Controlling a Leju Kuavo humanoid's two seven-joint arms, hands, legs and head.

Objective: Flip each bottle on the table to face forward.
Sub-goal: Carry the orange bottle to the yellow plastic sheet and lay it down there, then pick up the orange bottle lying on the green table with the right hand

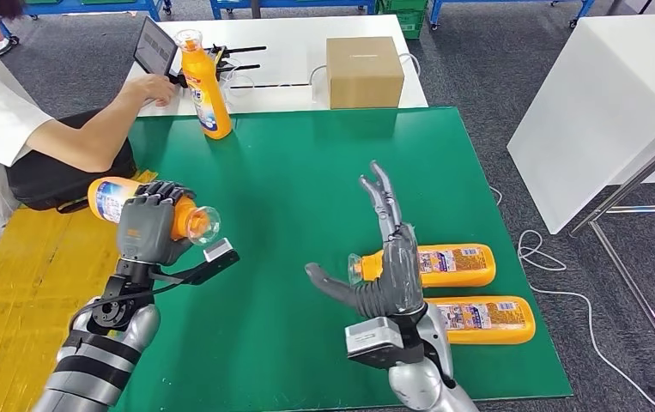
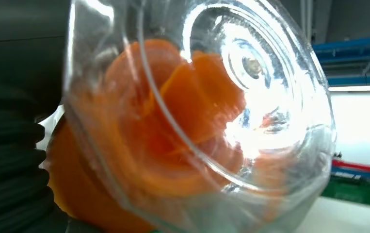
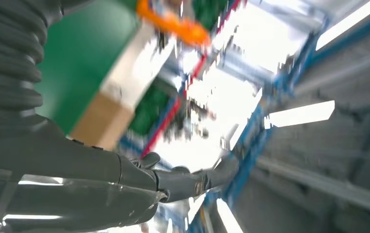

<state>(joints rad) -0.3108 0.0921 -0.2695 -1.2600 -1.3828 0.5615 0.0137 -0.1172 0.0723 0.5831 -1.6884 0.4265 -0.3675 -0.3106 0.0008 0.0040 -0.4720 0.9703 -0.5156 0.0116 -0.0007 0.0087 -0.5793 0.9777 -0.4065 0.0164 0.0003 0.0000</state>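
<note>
Over the green mat's [image 1: 306,172] left edge, the left hand [image 1: 150,225] grips an orange bottle [image 1: 109,197] sideways, clear cap toward the middle. Right hand [image 1: 390,257] hovers spread over two bottles [image 1: 452,264] lying near the right edge; another [image 1: 203,86] stands at the far edge. Label text is unreadable.

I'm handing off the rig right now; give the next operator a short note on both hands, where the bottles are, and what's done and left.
Left hand: grips an orange bottle sideways, lifted over the left edge of the green mat, clear cap toward the wrist camera.
Right hand: open, fingers spread, raised above the mat, holding nothing.
Two bottles lie flat at the mat's right: nearer bottle, farther bottle.
One bottle stands upright at the far left.
Done: apparently the upright one. Left: set down the held bottle, then the two lying.
</note>
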